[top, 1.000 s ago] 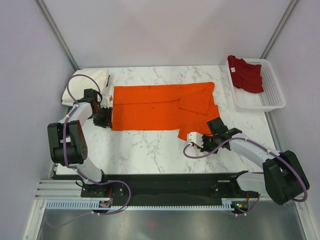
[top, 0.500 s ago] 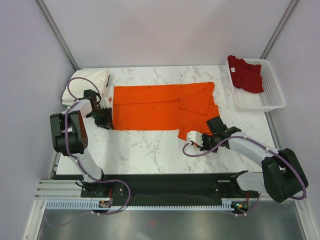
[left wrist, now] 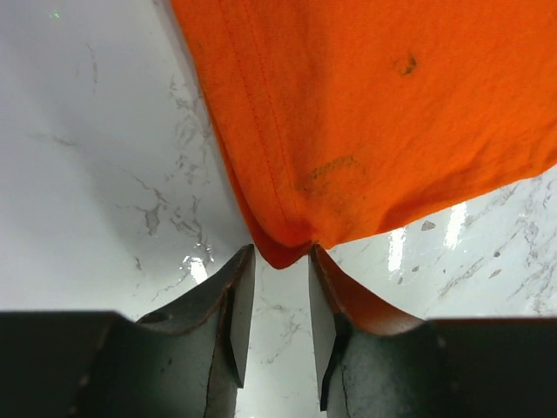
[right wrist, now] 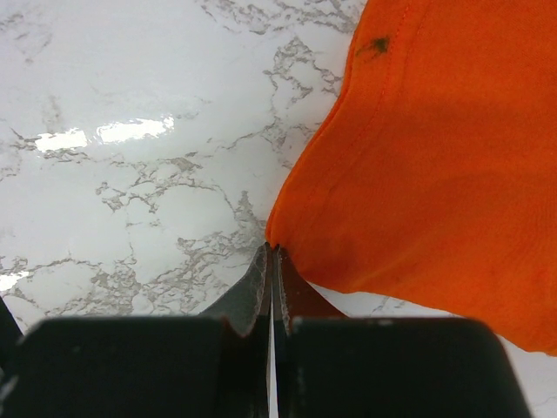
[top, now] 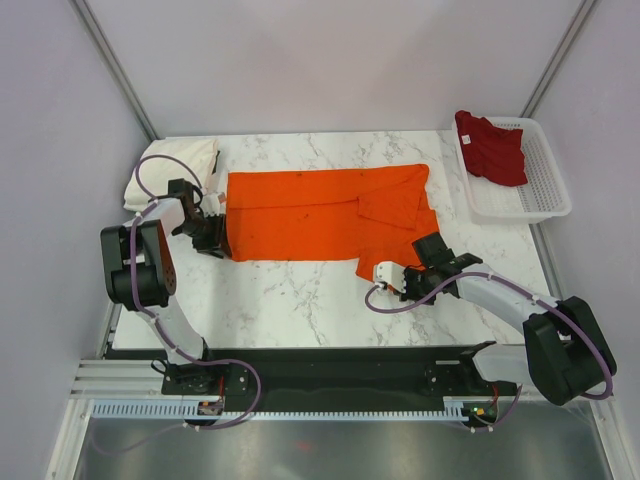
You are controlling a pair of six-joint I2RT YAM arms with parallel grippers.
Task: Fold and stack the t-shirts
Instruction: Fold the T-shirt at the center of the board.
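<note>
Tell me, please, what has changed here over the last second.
The left gripper edged right onto the near-left corner of the orange t-shirt, now between its slightly parted jaws, nudging that edge right. The right gripper, shut on the near-right corner, barely moved; the cream t-shirt and dark red t-shirt stayed put.

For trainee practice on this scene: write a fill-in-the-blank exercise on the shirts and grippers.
The dark red t-shirt lies in the white ____.
The right gripper is ____ on a corner of the orange t-shirt.
The left gripper has its jaws apart, with another corner of that shirt ____ them.
The cream-white t-shirt lies to the ____ of the orange one.
Missing words: basket, shut, between, left.
</note>
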